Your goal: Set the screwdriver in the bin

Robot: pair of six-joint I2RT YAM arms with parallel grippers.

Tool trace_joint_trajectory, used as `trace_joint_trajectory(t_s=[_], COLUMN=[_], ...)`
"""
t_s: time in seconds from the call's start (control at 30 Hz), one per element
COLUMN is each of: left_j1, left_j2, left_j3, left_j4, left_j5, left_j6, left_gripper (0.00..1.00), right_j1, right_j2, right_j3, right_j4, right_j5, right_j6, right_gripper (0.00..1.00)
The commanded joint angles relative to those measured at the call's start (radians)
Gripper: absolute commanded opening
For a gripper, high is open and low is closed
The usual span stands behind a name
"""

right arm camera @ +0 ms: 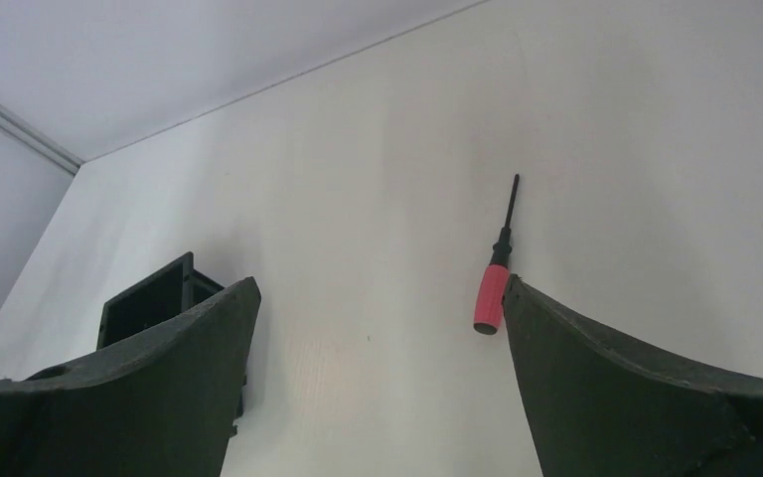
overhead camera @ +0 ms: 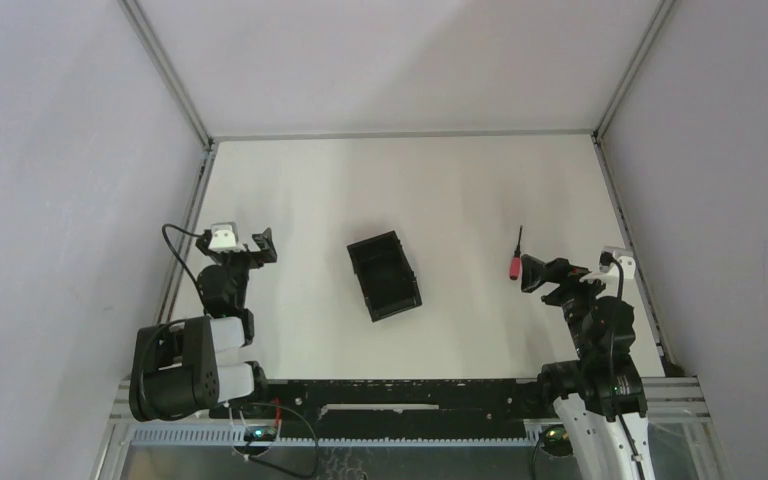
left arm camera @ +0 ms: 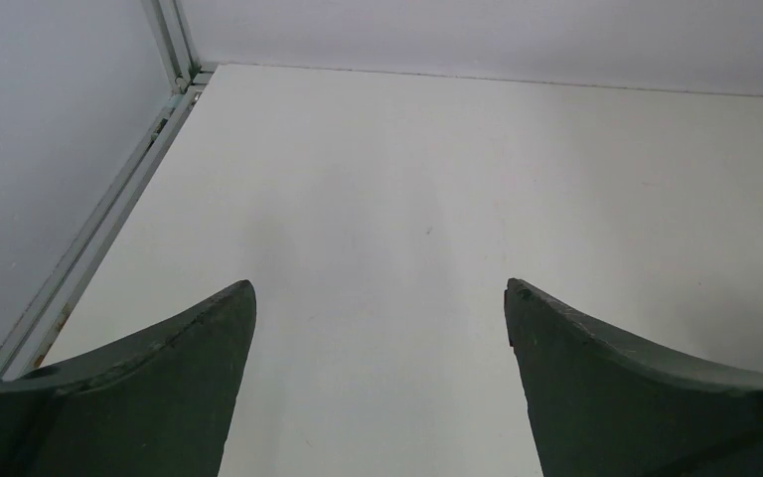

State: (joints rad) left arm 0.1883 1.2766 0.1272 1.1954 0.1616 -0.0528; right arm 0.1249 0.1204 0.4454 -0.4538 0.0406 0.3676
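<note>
The screwdriver (overhead camera: 516, 256), with a short red handle and a thin dark shaft, lies on the white table at the right, shaft pointing away. In the right wrist view the screwdriver (right arm camera: 492, 293) lies just ahead of the right fingertip. The black open-top bin (overhead camera: 384, 274) stands near the table's middle; one corner of the bin (right arm camera: 144, 298) shows behind my left finger in the right wrist view. My right gripper (overhead camera: 534, 272) is open and empty, just to the right of the red handle. My left gripper (overhead camera: 263, 246) is open and empty at the table's left, over bare table (left arm camera: 378, 288).
Grey walls enclose the table on three sides. A metal rail (overhead camera: 192, 215) runs along the left edge and another rail (overhead camera: 625, 225) along the right. The arm bases and a black bar (overhead camera: 400, 395) sit at the near edge.
</note>
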Motion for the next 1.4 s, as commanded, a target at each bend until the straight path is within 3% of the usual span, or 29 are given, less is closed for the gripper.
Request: trace_joint_trajectory(t_s=[0.0, 0.13, 0.3, 0.4, 0.57, 0.73, 0.87, 0.93, 1.17, 1.37], left_j1=[0.004, 0.005, 0.003, 0.004, 0.003, 0.004, 0.004, 0.004, 0.004, 0.003], left_j2=[-0.003, -0.002, -0.002, -0.003, -0.002, -0.002, -0.002, -0.002, -0.003, -0.001], left_j3=[-0.004, -0.004, -0.004, -0.003, -0.003, -0.003, -0.003, -0.003, -0.003, -0.004], left_j4=[0.031, 0.031, 0.03, 0.03, 0.031, 0.032, 0.031, 0.032, 0.033, 0.034], left_j5=[0.007, 0.008, 0.007, 0.007, 0.008, 0.008, 0.007, 0.007, 0.007, 0.007], left_j6=[0.001, 0.0, 0.0, -0.001, -0.001, 0.0, 0.0, 0.0, -0.001, -0.002], left_gripper=[1.0, 1.0, 1.0, 1.0, 1.0, 1.0, 1.0, 1.0, 1.0, 1.0], right_j1=[0.002, 0.002, 0.002, 0.002, 0.001, -0.09, -0.147, -0.143, -0.075, -0.068], right_j2=[0.001, -0.003, 0.031, 0.166, 0.622, 1.122, 1.326, 1.422, 1.695, 1.836], right_j3=[-0.002, 0.025, 0.103, 0.243, 0.68, 1.073, 1.035, 0.999, 0.931, 0.897], right_j4=[0.039, 0.073, 0.197, 0.159, -0.172, -0.683, -0.681, -0.659, -0.522, -0.444], right_j5=[0.033, 0.153, 0.017, 0.013, 0.103, 0.08, -0.151, -0.187, -0.049, 0.023], right_j6=[0.038, 0.112, 0.027, -0.019, -0.077, -0.058, -0.104, -0.113, -0.082, -0.074], right_gripper=[1.0, 1.0, 0.99, 0.93, 0.91, 1.0, 1.0, 1.0, 1.0, 0.87])
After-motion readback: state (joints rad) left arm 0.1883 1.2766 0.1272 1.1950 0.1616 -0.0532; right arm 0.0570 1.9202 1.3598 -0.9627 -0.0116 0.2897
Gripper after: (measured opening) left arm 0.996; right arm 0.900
